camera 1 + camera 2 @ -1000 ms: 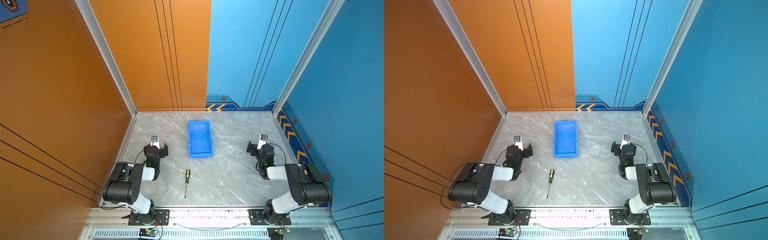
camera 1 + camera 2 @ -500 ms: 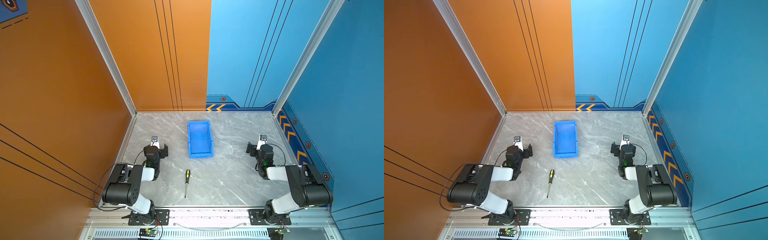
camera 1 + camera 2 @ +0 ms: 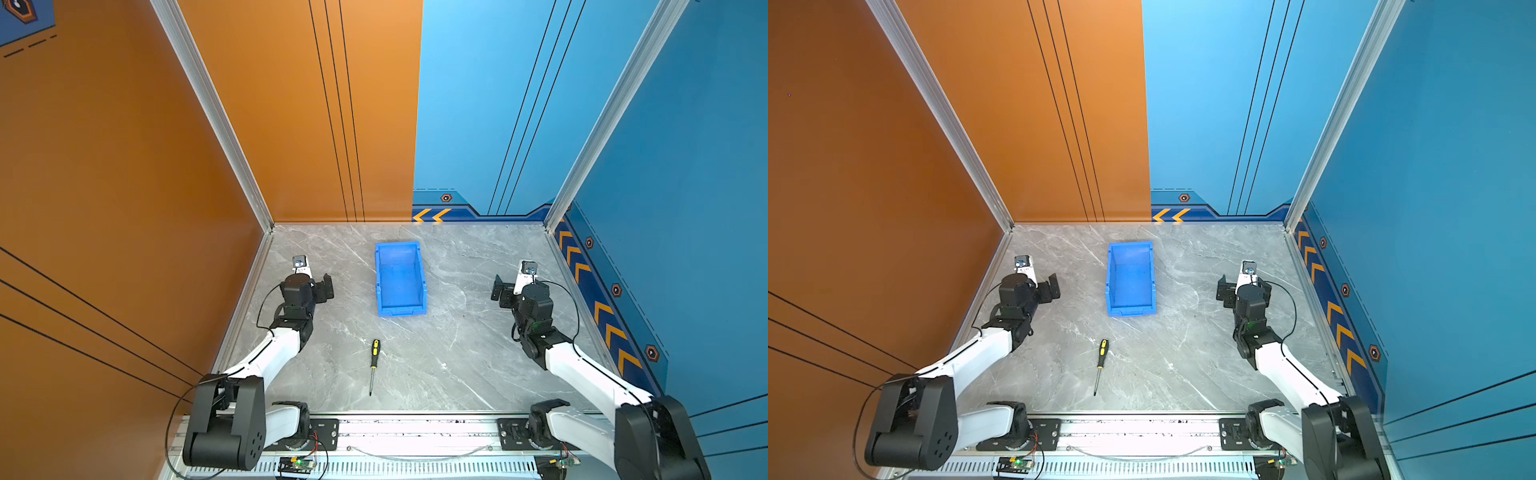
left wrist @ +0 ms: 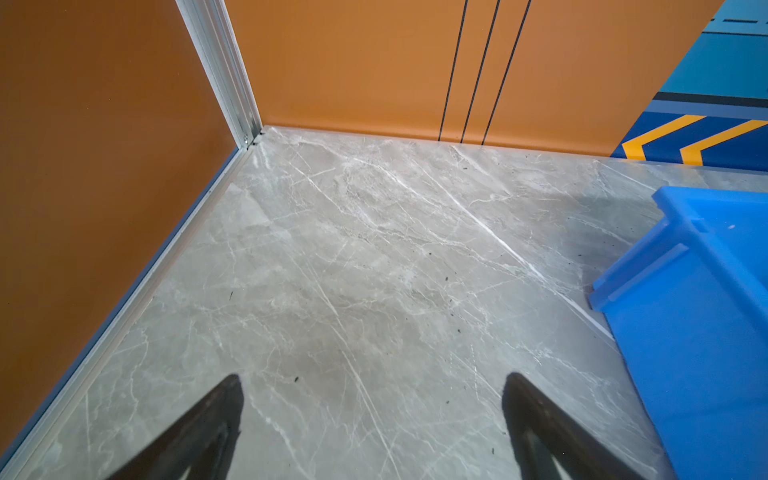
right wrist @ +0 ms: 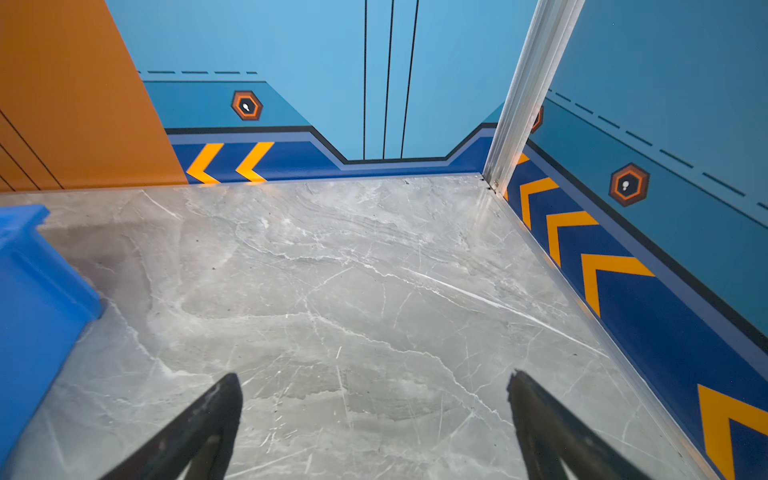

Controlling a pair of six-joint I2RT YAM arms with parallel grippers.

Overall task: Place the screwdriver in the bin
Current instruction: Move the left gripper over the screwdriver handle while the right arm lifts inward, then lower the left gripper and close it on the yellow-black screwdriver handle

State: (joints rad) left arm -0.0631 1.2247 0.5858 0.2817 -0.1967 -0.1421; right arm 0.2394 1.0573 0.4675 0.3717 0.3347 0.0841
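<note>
STARTING LINE: The screwdriver point(image 3: 374, 365) lies flat on the grey marble table point(image 3: 457, 353), handle toward the bin point(image 3: 401, 311) and tip toward the robot, with neither arm touching it. The left gripper point(image 3: 323, 286) is held well above the table, its fingers point(image 4: 208, 419) spread wide with only bare marble between them. The right gripper point(image 3: 500, 290) mirrors it, fingers point(image 5: 552, 424) equally far apart and empty.

The blue bin stands between the two sets of fingers, somewhat closer to the left pair, and its side wall edges into each wrist camera's picture. Both top views show nothing inside it. The screwdriver sits behind both pairs of fingertips, back toward the robot, and nearer the left pair than the right. Neither wrist camera catches it.

From where I stand, the job looks to be at its very beginning, with the reach, grasp, lift, carry and release all yet to come. The left arm seems the likelier one to go. It would have to draw back and turn inward to bring its fingers over the handle.
</note>
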